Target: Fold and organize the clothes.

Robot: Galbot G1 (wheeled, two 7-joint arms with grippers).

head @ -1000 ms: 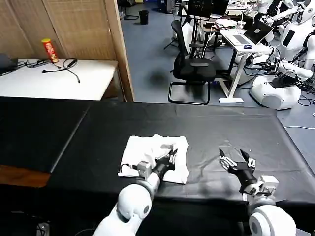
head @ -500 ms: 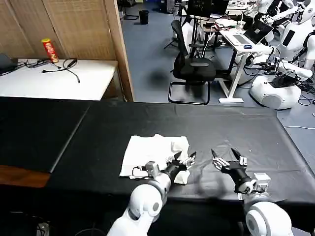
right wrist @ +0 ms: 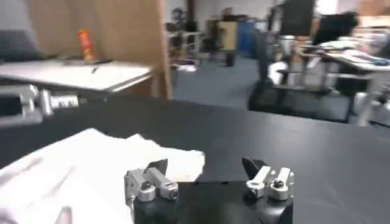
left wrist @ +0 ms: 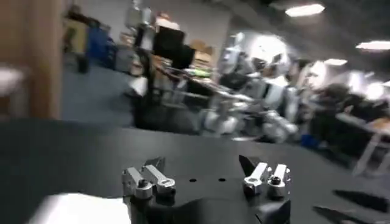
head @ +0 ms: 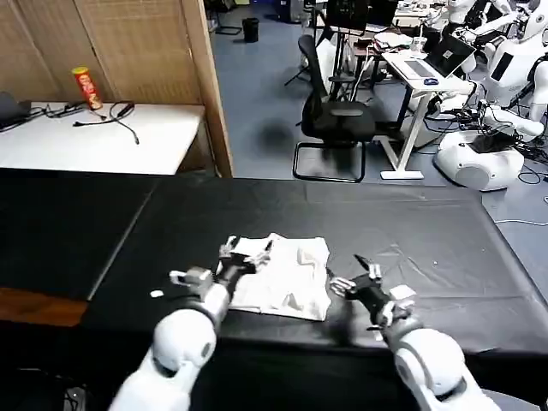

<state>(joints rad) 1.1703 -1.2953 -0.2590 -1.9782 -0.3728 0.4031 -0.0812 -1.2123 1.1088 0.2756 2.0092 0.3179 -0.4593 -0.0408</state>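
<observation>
Plain white T-shirt (head: 279, 273), no legible print

**Left wrist view: pincer open above black worktop**

The left pincer (left wrist: 206, 172), a black body with black-tipped fingers (left wrist: 146, 180) on silver links, has its jaws spread wide with nothing between them. Beneath it lies the black cloth-covered worktop (left wrist: 79, 152). A patch of white cotton T-shirt (left wrist: 73, 209) shows beside the pincer body. Beyond the worktop stand blurred white robots (left wrist: 268, 91) under bright ceiling lights (left wrist: 304, 10).
</observation>
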